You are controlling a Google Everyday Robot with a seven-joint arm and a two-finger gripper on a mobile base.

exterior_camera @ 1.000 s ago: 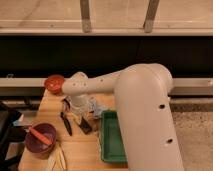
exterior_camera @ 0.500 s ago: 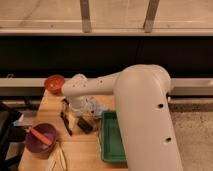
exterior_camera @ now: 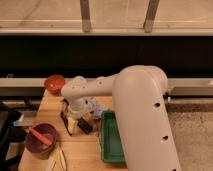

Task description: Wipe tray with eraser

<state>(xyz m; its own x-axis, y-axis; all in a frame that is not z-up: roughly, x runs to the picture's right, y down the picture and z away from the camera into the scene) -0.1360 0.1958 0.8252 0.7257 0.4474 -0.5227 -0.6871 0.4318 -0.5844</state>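
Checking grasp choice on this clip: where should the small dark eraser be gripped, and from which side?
Across its narrow width, at mid-length, coming from straight above: the eraser lies flat and slanted on the wooden table, close to the tray rim, so side approaches look cramped. The gripper hovers right beside it, jaws open.

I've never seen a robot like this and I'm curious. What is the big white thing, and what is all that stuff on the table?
The big white thing is a robot's arm, seen by one camera looking down over it. At its end is a grasping tool, open, pointing down at the wooden table and holding nothing that I can see. Right beside it lies a small dark eraser. The green tray nearby is what it should wipe. There is also a purple bowl and a red bowl.
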